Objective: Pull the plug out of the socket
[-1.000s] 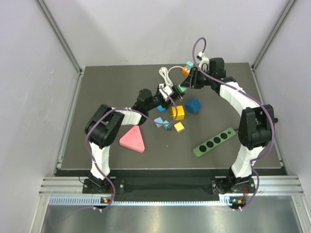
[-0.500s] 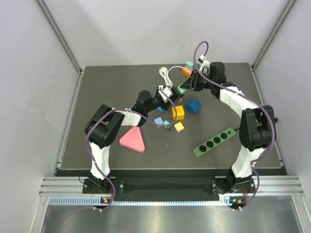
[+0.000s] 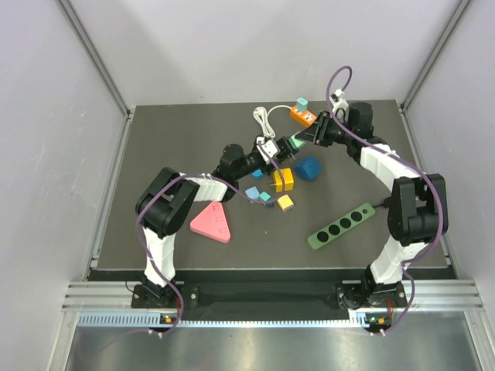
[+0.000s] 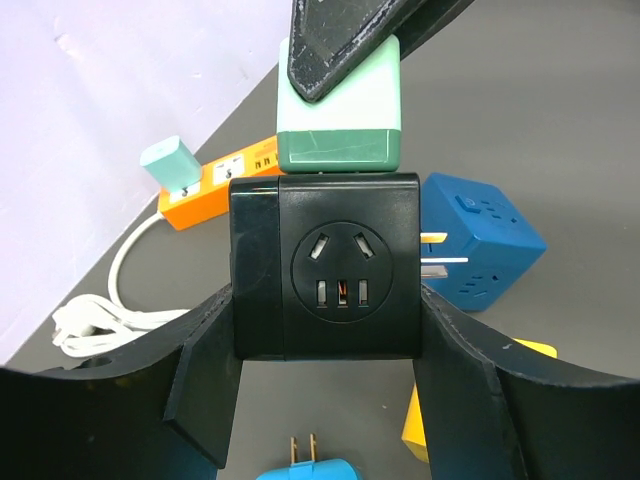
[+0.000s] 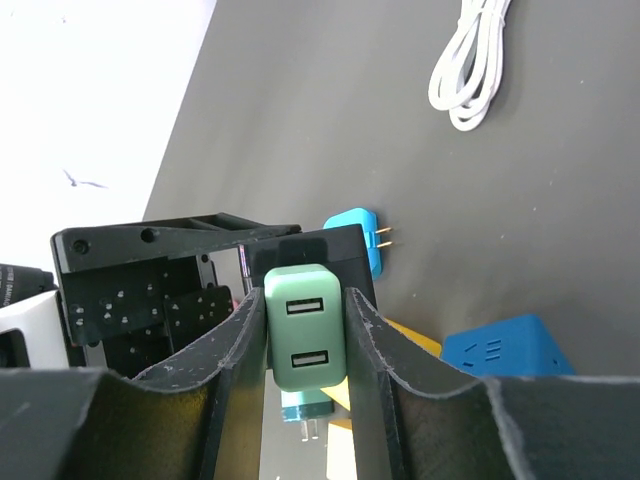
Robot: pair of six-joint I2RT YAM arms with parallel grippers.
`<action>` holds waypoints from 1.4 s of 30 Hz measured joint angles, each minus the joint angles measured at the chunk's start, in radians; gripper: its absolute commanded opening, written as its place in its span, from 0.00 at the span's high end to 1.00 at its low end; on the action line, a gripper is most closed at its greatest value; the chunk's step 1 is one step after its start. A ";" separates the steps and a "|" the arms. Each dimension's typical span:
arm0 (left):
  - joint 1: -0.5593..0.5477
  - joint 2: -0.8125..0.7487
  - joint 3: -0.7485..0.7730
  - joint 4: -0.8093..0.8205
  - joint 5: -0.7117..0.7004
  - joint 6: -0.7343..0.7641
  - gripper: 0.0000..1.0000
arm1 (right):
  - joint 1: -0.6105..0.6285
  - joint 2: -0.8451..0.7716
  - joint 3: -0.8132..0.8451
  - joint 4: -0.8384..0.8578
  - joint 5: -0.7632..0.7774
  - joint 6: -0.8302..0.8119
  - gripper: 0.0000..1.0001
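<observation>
A black cube socket [image 4: 330, 270] hangs above the table, and my left gripper [image 4: 325, 335] is shut on its two sides. A pale green plug [image 4: 340, 110] with two USB ports sits against the socket's upper face with no gap showing. My right gripper [image 5: 305, 330] is shut on the green plug [image 5: 305, 325], one finger on each side. In the top view the two grippers meet over the table's far middle: left gripper [image 3: 267, 148], plug [image 3: 290, 143], right gripper [image 3: 298, 140].
Below the socket lie a blue cube socket [image 3: 307, 168], a yellow cube [image 3: 283, 179] and small blue plugs [image 3: 253, 192]. An orange power strip [image 3: 302, 116] with a white cable [image 3: 265, 120] lies behind. A pink triangle [image 3: 211, 222] and a green holed bar [image 3: 341, 226] lie nearer.
My right gripper's jaws have narrowed onto the green plug, and its wrist has swung out to the right. The left gripper and the socket have stayed put.
</observation>
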 measured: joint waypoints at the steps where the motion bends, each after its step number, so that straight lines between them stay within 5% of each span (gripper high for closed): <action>1: 0.000 -0.003 0.000 -0.001 -0.001 0.005 1.00 | 0.000 -0.005 0.000 -0.004 0.004 -0.006 1.00; 10: -0.008 -0.035 0.000 -0.014 -0.027 0.034 1.00 | 0.024 -0.068 -0.003 -0.027 0.079 -0.066 1.00; 18: -0.034 -0.039 0.000 -0.018 -0.002 0.040 1.00 | -0.064 -0.078 -0.103 0.069 -0.047 0.070 1.00; 30: -0.021 -0.040 0.000 -0.022 -0.025 0.042 1.00 | 0.003 -0.117 -0.077 0.010 0.118 -0.050 1.00; 35: -0.031 -0.040 -0.002 -0.004 -0.004 0.046 1.00 | -0.086 -0.115 -0.134 0.108 -0.018 0.105 1.00; 39: 0.012 -0.042 -0.047 -0.061 -0.078 0.056 1.00 | -0.245 -0.114 -0.141 0.209 0.075 0.154 1.00; 42: 0.053 -0.042 -0.064 -0.107 -0.123 0.058 1.00 | -0.246 -0.132 -0.126 0.173 0.220 0.076 1.00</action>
